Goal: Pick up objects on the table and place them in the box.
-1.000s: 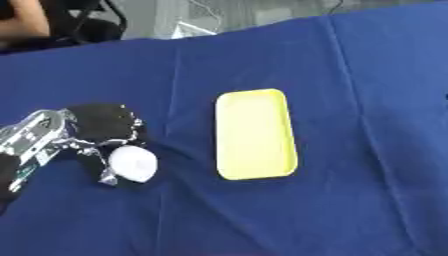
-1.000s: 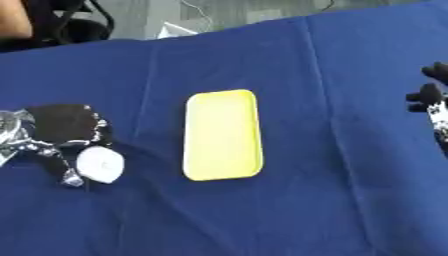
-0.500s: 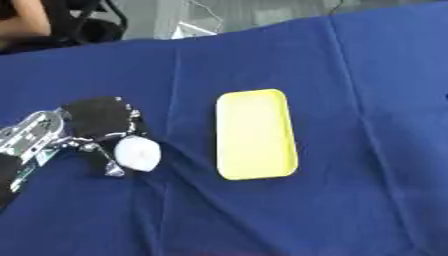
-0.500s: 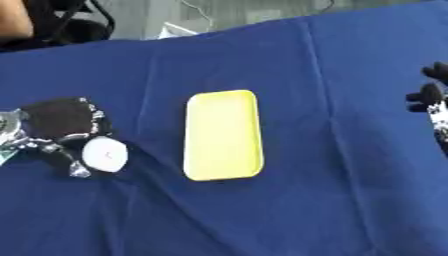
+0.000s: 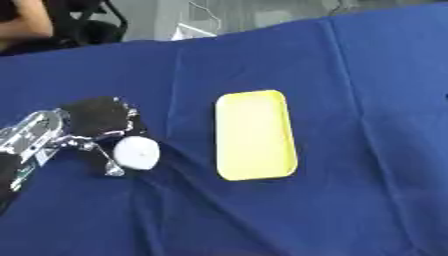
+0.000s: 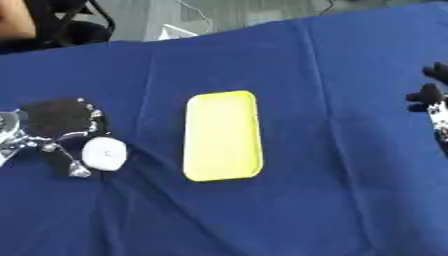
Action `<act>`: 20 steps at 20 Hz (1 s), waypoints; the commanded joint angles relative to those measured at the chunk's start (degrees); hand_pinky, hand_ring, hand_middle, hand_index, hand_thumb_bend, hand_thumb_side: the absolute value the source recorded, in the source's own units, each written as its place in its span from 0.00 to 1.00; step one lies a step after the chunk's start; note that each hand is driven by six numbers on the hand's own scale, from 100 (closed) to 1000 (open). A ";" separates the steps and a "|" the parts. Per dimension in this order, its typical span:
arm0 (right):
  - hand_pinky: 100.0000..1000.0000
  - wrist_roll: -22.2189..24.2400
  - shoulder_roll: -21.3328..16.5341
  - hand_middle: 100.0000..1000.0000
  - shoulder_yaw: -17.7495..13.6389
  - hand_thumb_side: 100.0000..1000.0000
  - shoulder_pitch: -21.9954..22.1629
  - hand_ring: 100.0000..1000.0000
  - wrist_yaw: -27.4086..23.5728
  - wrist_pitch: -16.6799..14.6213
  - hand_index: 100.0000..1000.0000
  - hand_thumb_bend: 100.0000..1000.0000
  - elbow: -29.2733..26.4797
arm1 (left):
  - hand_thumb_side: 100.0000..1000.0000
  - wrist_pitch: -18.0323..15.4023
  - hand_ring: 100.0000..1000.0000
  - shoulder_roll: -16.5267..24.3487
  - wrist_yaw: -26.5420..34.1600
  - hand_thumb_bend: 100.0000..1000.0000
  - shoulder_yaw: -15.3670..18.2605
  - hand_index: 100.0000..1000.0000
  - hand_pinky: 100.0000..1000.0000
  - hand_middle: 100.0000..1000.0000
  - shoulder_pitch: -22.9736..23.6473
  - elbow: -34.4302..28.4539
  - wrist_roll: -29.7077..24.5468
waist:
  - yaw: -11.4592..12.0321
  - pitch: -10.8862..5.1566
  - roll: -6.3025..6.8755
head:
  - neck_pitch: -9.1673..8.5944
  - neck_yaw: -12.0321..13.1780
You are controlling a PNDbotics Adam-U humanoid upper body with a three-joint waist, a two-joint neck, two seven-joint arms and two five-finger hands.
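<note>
Left eye view: yellow box [image 5: 255,135] lies lengthwise, running near to far.

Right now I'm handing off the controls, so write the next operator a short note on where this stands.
Left hand: at the table's left side, fingers curled round a small white round object.
Right hand: idle at the right edge of the right eye view, holding nothing; I cannot tell its finger state.
Yellow box: mid-table on the blue cloth, nothing in it.
Done: the object is grasped.
Left: carry it right to the box and release it inside.
</note>
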 commanded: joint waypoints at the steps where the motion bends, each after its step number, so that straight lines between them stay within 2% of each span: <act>1: 0.63 0.02 -1.48 0.88 -0.50 0.76 -0.18 0.66 -0.10 -0.14 0.96 0.26 -0.69 | 0.11 3.68 0.05 3.58 13.43 0.00 0.60 0.23 0.15 0.15 -1.93 0.54 -9.09 | 0.22 -0.66 -0.21 | -0.14 0.23; 5: 0.63 0.03 -1.47 0.88 -0.52 0.76 -0.17 0.66 -0.14 -0.07 0.96 0.26 -0.64 | 0.12 10.93 0.04 4.51 27.42 0.00 0.93 0.23 0.17 0.14 -3.32 -3.07 -15.71 | 0.11 -0.60 -0.06 | -0.20 0.08; 8: 0.63 0.02 -1.41 0.88 -0.52 0.76 -0.28 0.66 -0.17 -0.07 0.96 0.26 -0.69 | 0.14 14.39 0.03 4.21 32.50 0.00 0.52 0.23 0.15 0.14 -3.61 -5.08 -17.48 | -0.13 -0.52 0.01 | -0.17 -0.02; 13: 0.63 0.10 -1.33 0.88 -0.49 0.76 -0.37 0.66 -0.19 -0.05 0.96 0.26 -0.75 | 0.14 16.74 0.03 3.56 35.03 0.00 -0.09 0.23 0.15 0.14 -4.00 -6.25 -17.88 | -0.26 -0.49 0.02 | -0.25 -0.09; 20: 0.63 0.17 -1.31 0.88 -0.47 0.76 -0.33 0.66 -0.26 -0.08 0.96 0.26 -0.70 | 0.13 16.99 0.03 2.46 33.38 0.00 -0.17 0.23 0.15 0.14 -4.95 -6.62 -16.17 | -0.16 -0.59 -0.10 | -0.40 -0.10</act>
